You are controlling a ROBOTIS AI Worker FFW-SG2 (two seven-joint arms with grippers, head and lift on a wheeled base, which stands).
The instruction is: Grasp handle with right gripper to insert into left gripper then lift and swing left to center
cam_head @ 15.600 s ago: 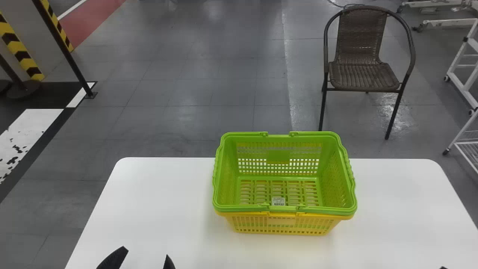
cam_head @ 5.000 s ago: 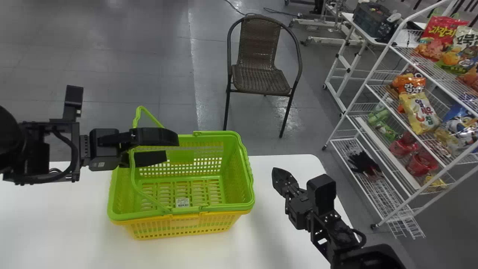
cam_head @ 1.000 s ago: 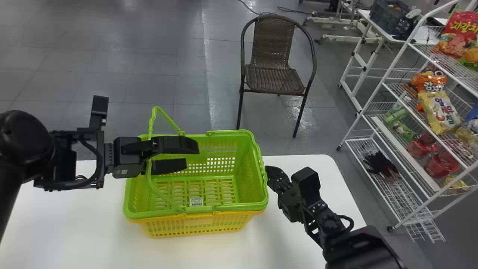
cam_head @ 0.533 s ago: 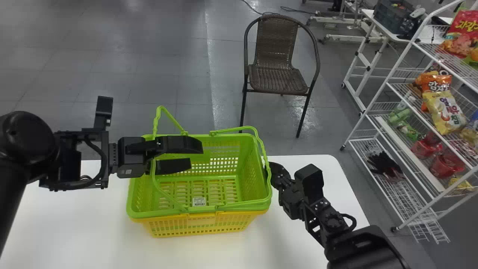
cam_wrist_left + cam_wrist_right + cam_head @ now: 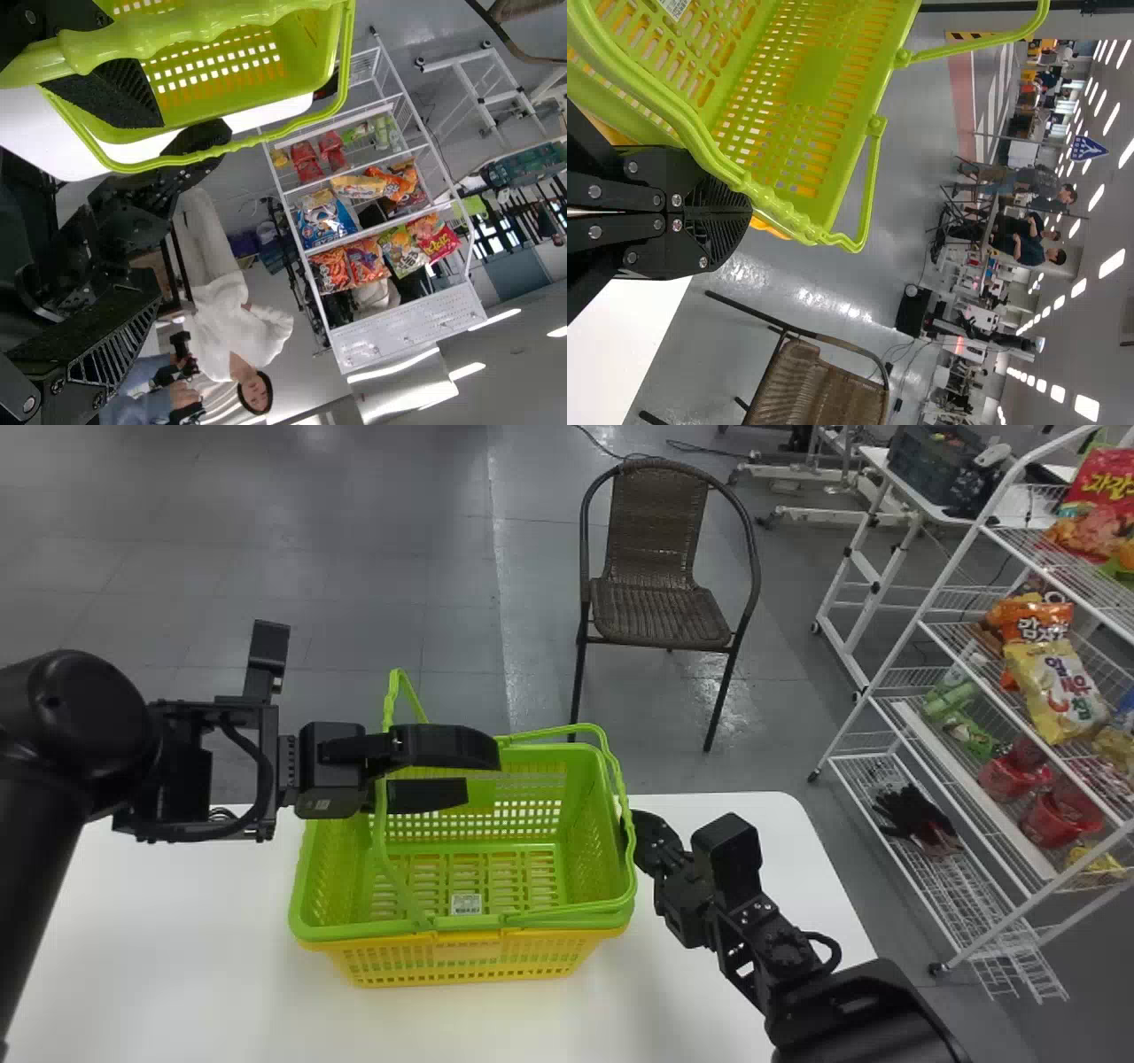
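My left claw [image 5: 480, 773] stands wide open at the raised left handle [image 5: 382, 824]; I can't tell whether the handle lies between its fingers. My right claw [image 5: 634, 834] is closed with nothing between its fingers, its tips just outside the partly raised right handle [image 5: 624, 802]. The green basket [image 5: 354, 936] sits nested in the yellow basket [image 5: 469, 964], at the far edge of the counter [image 5: 213, 965], left of its far right corner.
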